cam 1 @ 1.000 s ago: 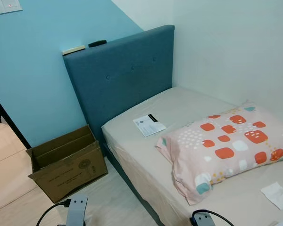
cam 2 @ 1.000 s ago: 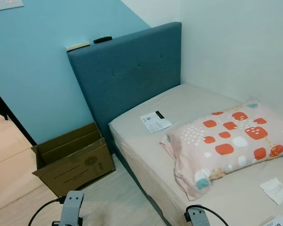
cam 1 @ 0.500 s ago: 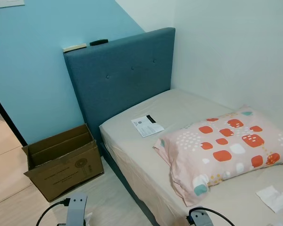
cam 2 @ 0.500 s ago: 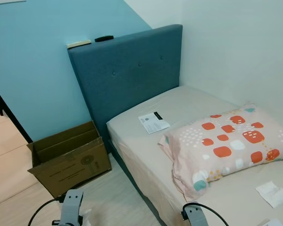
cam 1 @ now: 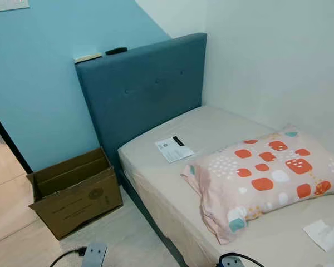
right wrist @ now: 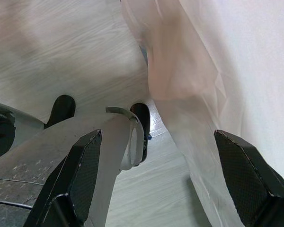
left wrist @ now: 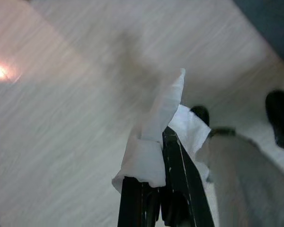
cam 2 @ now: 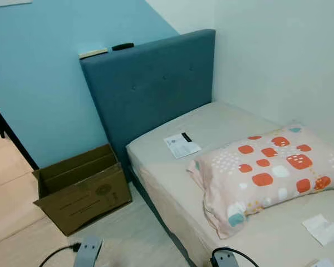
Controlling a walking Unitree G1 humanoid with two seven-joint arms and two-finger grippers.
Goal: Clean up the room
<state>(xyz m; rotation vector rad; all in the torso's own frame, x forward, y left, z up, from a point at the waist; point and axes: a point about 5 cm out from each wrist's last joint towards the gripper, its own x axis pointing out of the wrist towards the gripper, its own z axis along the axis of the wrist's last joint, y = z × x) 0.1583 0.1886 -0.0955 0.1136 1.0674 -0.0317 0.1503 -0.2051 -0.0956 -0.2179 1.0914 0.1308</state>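
- Since a second ago, whole head view shifted: arm stubs at the bottom edge lower and smaller, box and bed slightly re-framed, nothing on the bed itself displaced.
- White tissue (left wrist: 151, 142) pinched between the black fingers (left wrist: 180, 189) of the left gripper (left wrist: 156, 156), draped over the tips and folding upward beyond them, above pale wood-look floor (left wrist: 61, 118).
- Left gripper clamped on that tissue, pointing down at the floor, well apart from the bed.
- Right gripper (right wrist: 156, 189) spread wide, nothing between its two fingers (right wrist: 75, 179); beige bed sheet (right wrist: 189, 85) hanging just beyond and between the tips, floor on the other side.
- Robot's own grey leg and dark feet below both grippers in the wrist views.
- Second crumpled white tissue (cam 1: 324, 233) lying on the mattress (cam 1: 222, 128), near the lower right corner, beside the pillow.
- Pink pillow with orange and white squares (cam 1: 261, 178) across the mattress, towards the white wall.
- Printed white paper sheet (cam 1: 173, 149) flat on the mattress between pillow and blue headboard (cam 1: 139, 94).
- Small black object (cam 1: 116, 50) and pale flat object (cam 1: 87, 57) resting on the headboard's top edge.
- Open brown cardboard box (cam 1: 72, 192) on the floor just beside the bed, against the blue wall.
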